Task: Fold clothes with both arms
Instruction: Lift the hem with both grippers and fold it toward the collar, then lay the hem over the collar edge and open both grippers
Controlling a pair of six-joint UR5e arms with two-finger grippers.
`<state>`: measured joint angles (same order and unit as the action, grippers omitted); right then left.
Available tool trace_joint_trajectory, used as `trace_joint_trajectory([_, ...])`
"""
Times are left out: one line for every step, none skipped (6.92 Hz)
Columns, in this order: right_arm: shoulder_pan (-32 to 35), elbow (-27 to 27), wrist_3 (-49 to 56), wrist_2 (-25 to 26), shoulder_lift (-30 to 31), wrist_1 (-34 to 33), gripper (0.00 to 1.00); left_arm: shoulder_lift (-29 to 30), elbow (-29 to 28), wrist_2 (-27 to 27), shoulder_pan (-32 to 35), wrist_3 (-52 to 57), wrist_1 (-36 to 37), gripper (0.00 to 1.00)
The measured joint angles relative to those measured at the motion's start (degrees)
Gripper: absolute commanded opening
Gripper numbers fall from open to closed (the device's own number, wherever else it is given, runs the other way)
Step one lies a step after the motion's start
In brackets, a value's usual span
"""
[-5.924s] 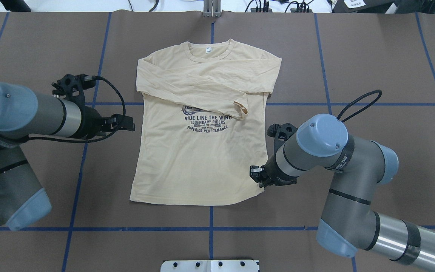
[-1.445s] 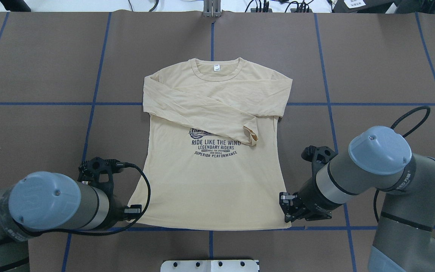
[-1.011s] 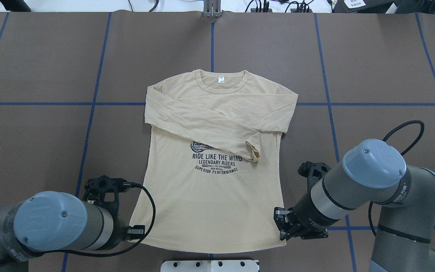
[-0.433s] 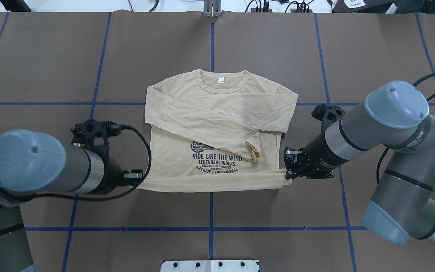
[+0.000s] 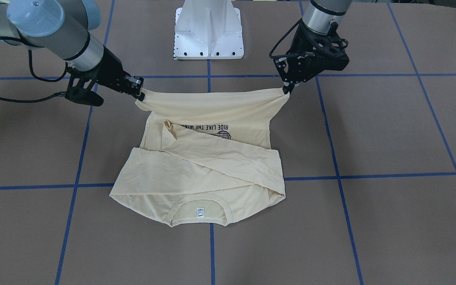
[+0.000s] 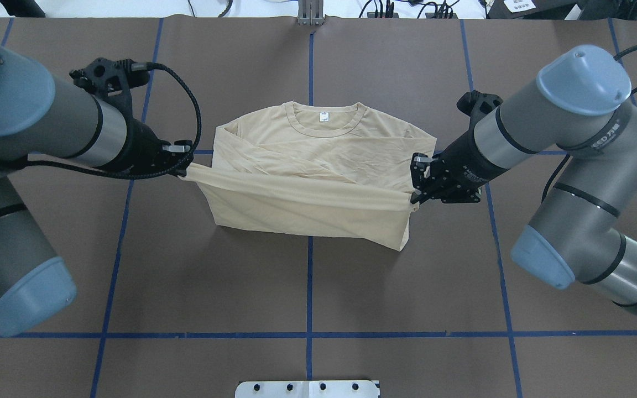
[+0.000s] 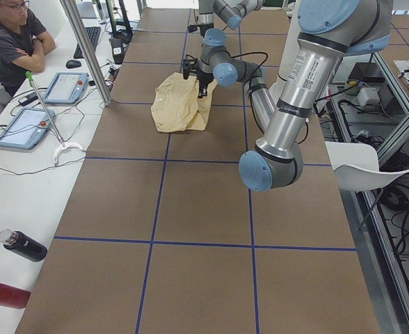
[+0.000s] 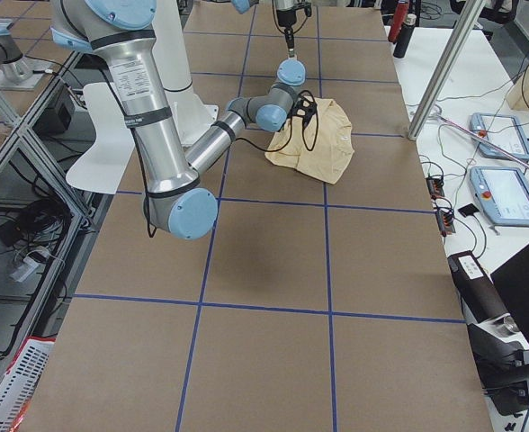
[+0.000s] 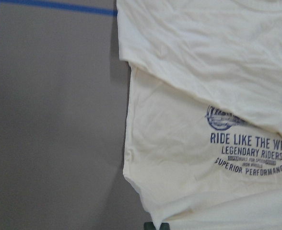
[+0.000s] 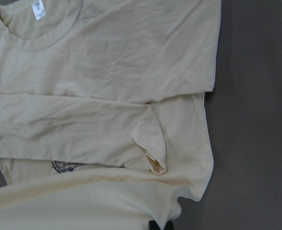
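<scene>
T-shirt, sleeves crossed; left end effector and right end effector pinch its hem corners, fold seemingly half done.

Two cameras look down on the bench from opposite long sides; two look along it from its ends, farther off. Both wrist cameras sit close above the T-shirt, seen in all views.

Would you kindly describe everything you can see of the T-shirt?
The T-shirt is pale cream-yellow, soft-looking cloth, long-sleeved, with a white neck label and navy print. It lies front-up on the brown table, sleeves crossed over the chest. The left gripper and right gripper each pinch a hem corner, holding the hem taut above the body, mid-fold.
</scene>
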<state>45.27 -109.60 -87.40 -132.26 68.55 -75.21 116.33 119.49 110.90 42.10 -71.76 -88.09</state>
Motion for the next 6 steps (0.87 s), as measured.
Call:
trace_joint_trajectory([3.0, 2.0, 1.2, -1.0, -1.7, -0.1, 0.00, 1.9, -2.8, 0.2, 1.4, 0.2, -0.2, 0.00])
trace_joint_trajectory([5.9, 4.6, 2.8, -2.2, -3.4, -0.1, 0.00, 3.6, -5.6, 0.1, 1.8, 0.3, -0.7, 0.00])
trace_joint_trajectory([7.7, 7.6, 4.8, -2.6, -5.1, 0.0, 0.00, 4.5, -8.5, 0.0, 1.9, 0.3, -2.5, 0.00])
trace_joint_trajectory([8.5, 10.2, 6.2, -2.6, -6.7, 0.1, 0.00, 5.0, -11.0, 0.0, 2.0, 0.2, -4.7, 0.00])
trace_joint_trajectory([8.7, 12.8, 7.0, -2.5, -8.2, 0.2, 0.00, 5.3, -13.6, -0.1, 2.0, 0.2, -7.5, 0.00])
trace_joint_trajectory([8.6, 15.7, 7.4, -2.3, -10.0, 0.2, 0.00, 5.9, -17.1, -0.1, 2.0, 0.0, -11.6, 0.00])
